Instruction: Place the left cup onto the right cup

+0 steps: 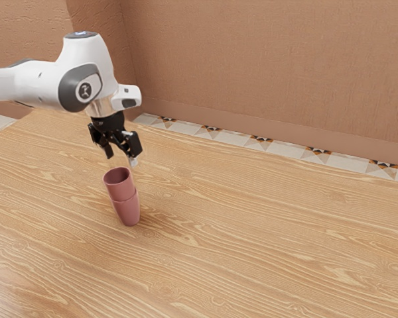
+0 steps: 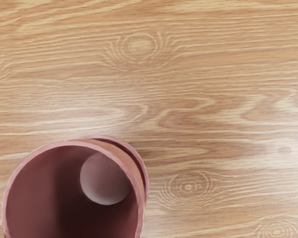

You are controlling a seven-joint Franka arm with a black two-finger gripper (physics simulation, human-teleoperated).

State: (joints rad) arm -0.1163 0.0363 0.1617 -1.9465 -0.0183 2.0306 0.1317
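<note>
Jaws stand apart with nothing between them: the black two-finger gripper [image 1: 121, 158] hangs open and empty above the table, its fingers angled downward. At about six o'clock from the gripper in the exterior view, near but not touching it, is the upper dusty-red cup [image 1: 118, 183], a smooth tapered tumbler with its mouth facing up. It sits nested in the lower dusty-red cup [image 1: 128, 211] of the same shape, which stands on the tabletop, so the two make one stack. The upper dusty-red cup leans a little, its rim tipped toward ten o'clock from the lower one's base. In the wrist view the upper dusty-red cup [image 2: 39, 198] lies just under the hand, its pale round bottom showing inside, and a thin arc of the lower dusty-red cup [image 2: 142, 166] peeks out along one side of its rim. The stack rests on the light-grained wooden table [image 1: 265, 232], whose knots and rings surround it in the wrist view [image 2: 213, 99]. From the gripper toward ten o'clock runs the white arm [image 1: 40, 86]. Beyond the table's far edge, at twelve to two o'clock, lie a patterned tile floor [image 1: 285, 149] and a brown wall [image 1: 285, 59].
</note>
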